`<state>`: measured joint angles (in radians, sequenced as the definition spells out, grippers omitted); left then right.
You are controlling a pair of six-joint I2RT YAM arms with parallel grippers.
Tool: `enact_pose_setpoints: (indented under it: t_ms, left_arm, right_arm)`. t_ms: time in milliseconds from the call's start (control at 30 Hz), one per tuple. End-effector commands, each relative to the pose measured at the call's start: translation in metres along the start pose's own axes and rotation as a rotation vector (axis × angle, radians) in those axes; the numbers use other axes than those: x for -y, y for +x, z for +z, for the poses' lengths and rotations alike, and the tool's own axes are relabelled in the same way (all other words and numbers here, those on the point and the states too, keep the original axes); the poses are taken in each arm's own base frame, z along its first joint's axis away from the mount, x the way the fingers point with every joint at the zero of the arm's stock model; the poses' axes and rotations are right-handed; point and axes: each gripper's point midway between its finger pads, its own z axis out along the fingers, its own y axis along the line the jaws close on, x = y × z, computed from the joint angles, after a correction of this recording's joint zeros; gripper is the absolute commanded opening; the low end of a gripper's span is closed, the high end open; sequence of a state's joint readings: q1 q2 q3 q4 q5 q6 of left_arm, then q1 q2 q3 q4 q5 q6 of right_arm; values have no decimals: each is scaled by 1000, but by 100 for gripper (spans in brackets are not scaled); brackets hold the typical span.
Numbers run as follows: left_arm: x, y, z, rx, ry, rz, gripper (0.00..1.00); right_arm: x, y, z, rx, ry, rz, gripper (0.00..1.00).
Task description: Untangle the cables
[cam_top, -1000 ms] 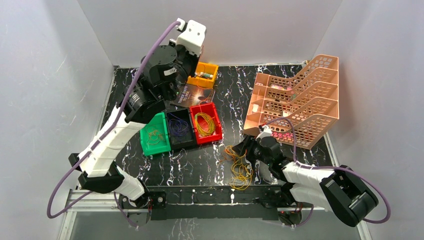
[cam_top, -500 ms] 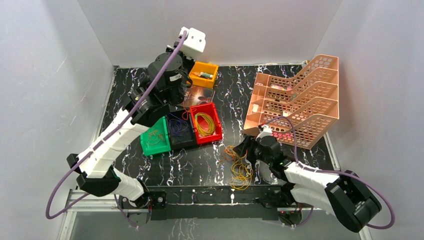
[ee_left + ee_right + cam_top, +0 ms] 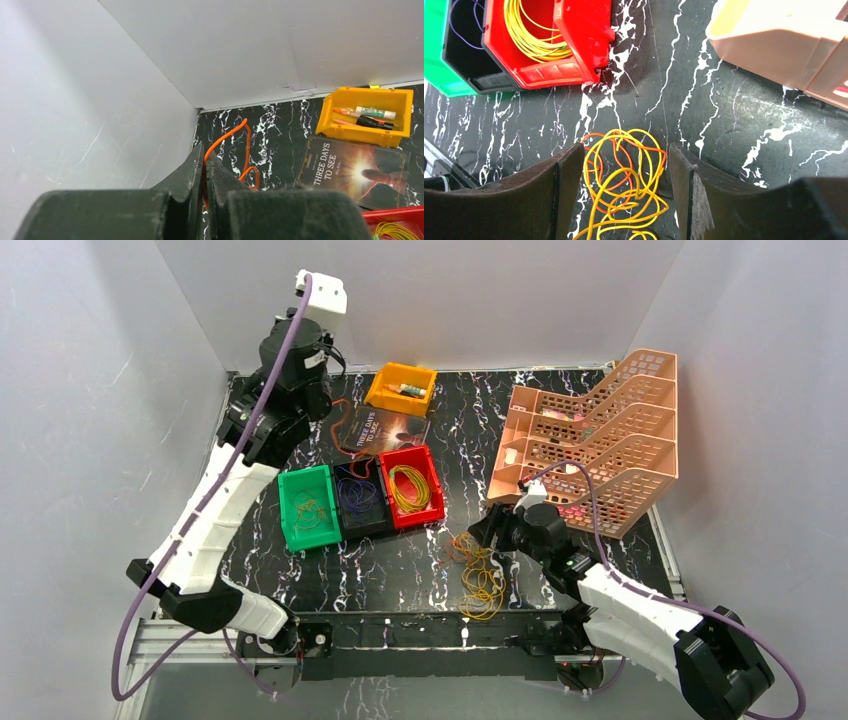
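1. My right gripper [image 3: 623,152] sat low over the black, white-veined marble tabletop [image 3: 704,90]. Its two black fingers [image 3: 566,175] were spread wide apart and closed on nothing.
2. Between those fingers and just past their tips lay the loose tangle of thin yellow and orange wire loops [image 3: 624,185]. I could not tell whether either finger touched it.
3. Well beyond the left fingertip sat a red plastic bin [image 3: 574,60] holding a coil of yellow wire [image 3: 524,30]. Touching its far side was a black bin [image 3: 461,50] with dark purple wire [image 3: 357,495] inside, and after that a green bin [image 3: 434,55].
4. Beyond the right fingertip stood a peach plastic tiered file tray [image 3: 774,40].
5. My left gripper [image 3: 205,157] was raised above the table with its fingers pressed together, clamped on a single thin orange wire [image 3: 234,135]. The wire looped out ahead of the tips.
6. Past those tips and off to the right, a dark paperback book [image 3: 350,170] titled "THREE DAYS TO SEE" lay flat. Just beyond it was a yellow-orange plastic bin [image 3: 350,131] holding pens.
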<state>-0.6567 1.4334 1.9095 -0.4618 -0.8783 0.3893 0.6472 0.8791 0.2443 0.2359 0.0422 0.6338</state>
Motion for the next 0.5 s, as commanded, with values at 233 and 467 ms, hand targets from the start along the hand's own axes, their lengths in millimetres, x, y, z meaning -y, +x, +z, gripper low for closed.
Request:
enact_pose_setpoints:
  t_ms: [233,467]
  left_arm:
    - [-61,-21,-19,61,-89,-126,0]
    - [-81,-15,-29,52,-155,-121,0]
  right_arm:
    - [-6,-15,1,40,-3,-14,73]
    - [-6,-17,3,41,-4,-19,76]
